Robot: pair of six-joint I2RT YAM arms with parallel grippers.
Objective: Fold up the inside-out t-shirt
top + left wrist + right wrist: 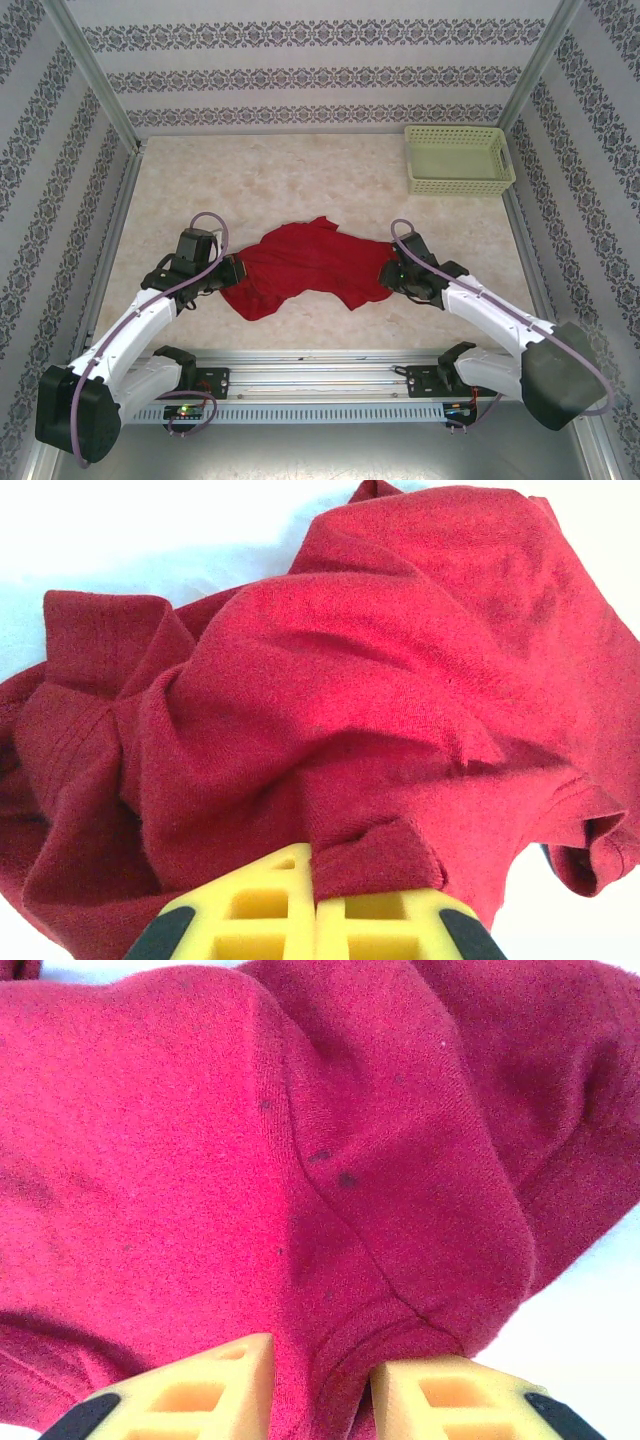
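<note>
**Red t-shirt held at the left end, right pincer still closing**

The t-shirt (305, 265) lay crumpled on the bench (300, 180), nearer the near edge than the far one and about midway between the side edges. It sat in a loose heap with folds running across it, so no sleeve or hem lay flat.

The left pincer (315, 865) was clamped on the heap's left edge. Its yellow fingers (260, 895) met with a small tuck of cloth nipped between them.

The right pincer (320, 1360) sat at the opposite edge. Its fingers (430, 1390) stood a little apart, and a thick fold lay between them with room beside it, so they were still closing and did not yet grip the t-shirt.

Taking hold of the two far ends made sense, because drawing them apart would likely pull the bunched cloth open before any fold. The fold in the right pincer looked bulky, and more than one layer might get caught there. That could drag the whole heap instead of opening it.

The green basket (458, 158) stood at the far right corner, well apart from the cloth and out of the arms' way.
</note>
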